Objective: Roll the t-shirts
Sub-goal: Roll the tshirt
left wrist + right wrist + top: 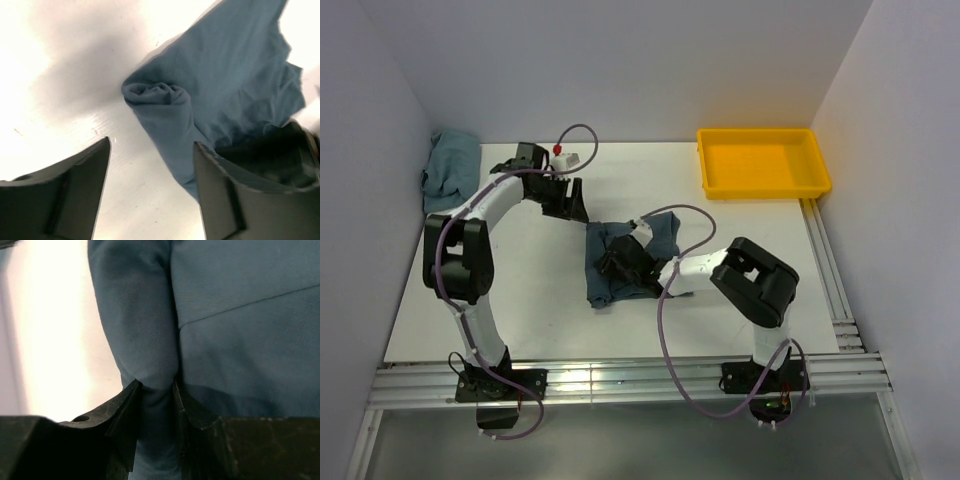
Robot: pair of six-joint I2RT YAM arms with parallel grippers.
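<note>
Between the jaws of the right gripper (156, 385) the rolled edge of the t-shirt (225, 340) is pinched, so it should turn evenly while the left gripper (151, 145) hangs open beside.

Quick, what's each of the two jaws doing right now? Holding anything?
Left gripper: jaws open, holding nothing.
Right gripper: jaws closed, pinching a fold of the blue t-shirt.
</note>
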